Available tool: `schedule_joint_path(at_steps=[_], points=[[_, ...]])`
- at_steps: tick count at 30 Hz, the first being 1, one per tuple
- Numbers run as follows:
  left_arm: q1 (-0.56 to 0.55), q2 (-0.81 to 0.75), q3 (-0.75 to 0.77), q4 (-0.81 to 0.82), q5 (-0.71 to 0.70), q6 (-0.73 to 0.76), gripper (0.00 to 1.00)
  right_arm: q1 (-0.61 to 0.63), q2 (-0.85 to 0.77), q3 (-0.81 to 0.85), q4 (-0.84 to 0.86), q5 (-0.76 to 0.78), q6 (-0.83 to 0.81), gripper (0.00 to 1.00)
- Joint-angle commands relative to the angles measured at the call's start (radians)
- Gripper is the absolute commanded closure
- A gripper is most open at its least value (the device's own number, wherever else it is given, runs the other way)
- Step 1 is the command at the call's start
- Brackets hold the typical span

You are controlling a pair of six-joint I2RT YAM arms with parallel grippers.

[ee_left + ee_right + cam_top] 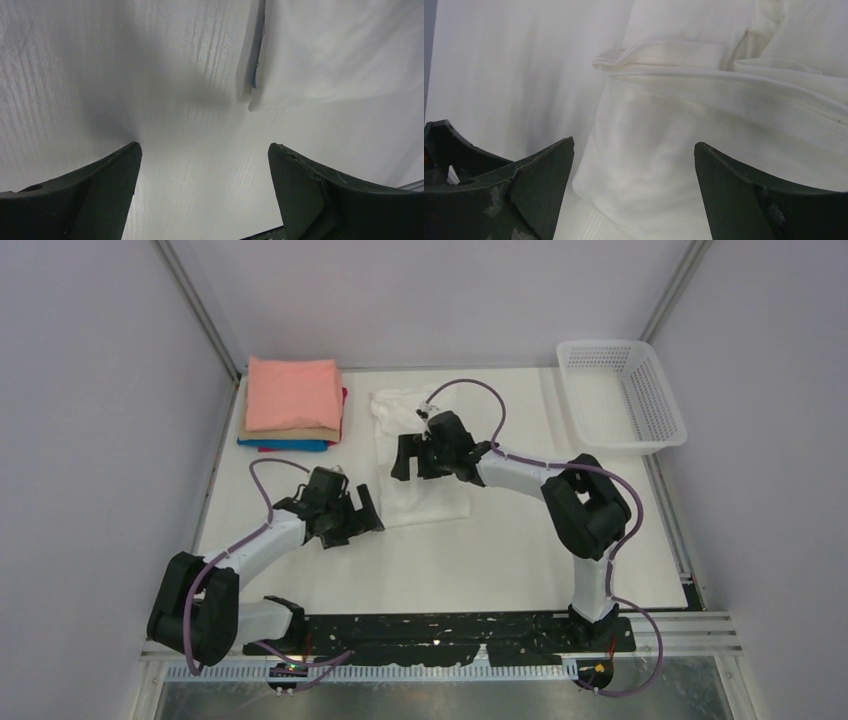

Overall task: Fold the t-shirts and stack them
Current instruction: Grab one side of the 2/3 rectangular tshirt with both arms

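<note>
A white t-shirt (425, 495) lies on the table, folded into a long strip; its print does not show apart from a sliver of blue at its edge in the left wrist view (257, 65). My right gripper (420, 468) is open just above the shirt's middle, and the space between its fingers is empty. My left gripper (362, 520) is open and empty over bare table (150, 75), just left of the shirt's near corner (340, 50). A stack of folded shirts lies at the back left: salmon-pink (293, 392) on top, then tan (290, 433), blue (283, 444) and a magenta edge (344, 410).
A white plastic mesh basket (620, 395) stands at the back right corner. Grey walls close in the table on the left, right and back. A black mounting rail (450, 635) runs along the near edge.
</note>
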Motion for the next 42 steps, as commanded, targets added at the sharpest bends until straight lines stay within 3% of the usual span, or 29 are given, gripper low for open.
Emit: schedule_joint_path(at_steps=[1, 5, 11, 15, 18, 22, 27, 30, 36, 38, 42], points=[[0.001, -0.04, -0.007, 0.017, -0.022, -0.002, 0.0, -0.014, 0.071, 0.068, 0.058, -0.012, 0.032, 0.05], [0.001, -0.044, -0.006, 0.013, -0.024, 0.0, 0.0, -0.016, 0.147, 0.169, 0.031, 0.073, 0.006, 0.05], [0.001, -0.042, -0.008, 0.043, 0.001, -0.011, 0.0, -0.034, 0.251, 0.463, -0.065, 0.219, -0.046, 0.05], [0.001, -0.023, 0.006, 0.066, 0.012, -0.019, 0.0, -0.047, 0.248, 0.546, -0.136, 0.252, -0.099, 0.05], [0.0, 0.008, 0.022, 0.094, 0.038, -0.027, 0.01, -0.046, 0.153, 0.456, -0.146, 0.25, -0.111, 0.05], [-0.02, 0.073, 0.043, 0.14, 0.066, -0.056, 0.08, -0.048, -0.086, 0.129, -0.064, 0.281, -0.08, 0.05], [-0.051, 0.182, 0.094, 0.173, 0.057, -0.095, 0.25, -0.051, -0.364, -0.276, 0.013, 0.292, 0.017, 0.05], [-0.057, 0.243, 0.118, 0.197, 0.089, -0.111, 0.48, -0.053, -0.46, -0.42, 0.014, 0.284, 0.047, 0.05], [-0.094, 0.267, 0.106, 0.198, 0.081, -0.115, 0.81, -0.058, -0.535, -0.518, -0.026, 0.274, 0.114, 0.05], [-0.097, 0.271, 0.098, 0.202, 0.069, -0.116, 1.0, -0.058, -0.537, -0.547, -0.005, 0.255, 0.129, 0.05], [-0.097, 0.278, 0.1, 0.204, 0.053, -0.11, 1.0, -0.058, -0.499, -0.557, 0.012, 0.221, 0.151, 0.01]])
